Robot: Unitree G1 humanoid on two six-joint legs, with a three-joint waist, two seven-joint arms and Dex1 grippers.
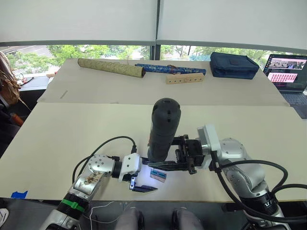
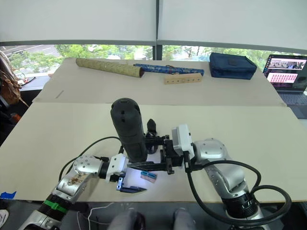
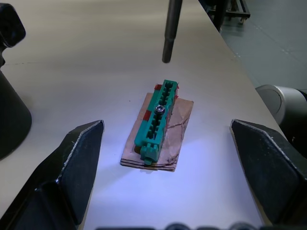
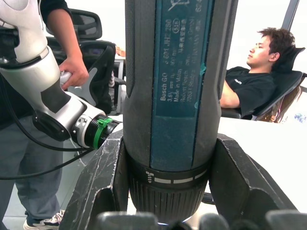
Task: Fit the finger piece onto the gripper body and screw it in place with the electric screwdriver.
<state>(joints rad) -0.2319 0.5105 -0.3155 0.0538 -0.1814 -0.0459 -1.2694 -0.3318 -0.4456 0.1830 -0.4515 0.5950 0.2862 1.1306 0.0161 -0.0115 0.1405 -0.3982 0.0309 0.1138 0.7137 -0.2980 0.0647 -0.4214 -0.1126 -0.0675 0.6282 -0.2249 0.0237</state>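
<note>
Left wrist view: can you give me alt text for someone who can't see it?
A small tan block with a green toothed strip on top lies on the pale table, lit between the open left gripper fingers. The screwdriver's metal bit hangs just beyond the block.

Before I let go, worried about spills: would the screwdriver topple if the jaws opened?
Likely yes. The screwdriver stands upright, tall and narrow, its thin bit hanging above the table, so nothing props it. The right gripper clamps its thick barrel, which looks round, so it would probably roll afterwards.

Left gripper (image 1: 142, 182) jaws apart, right gripper (image 1: 165, 164) jaws clamped.
</note>
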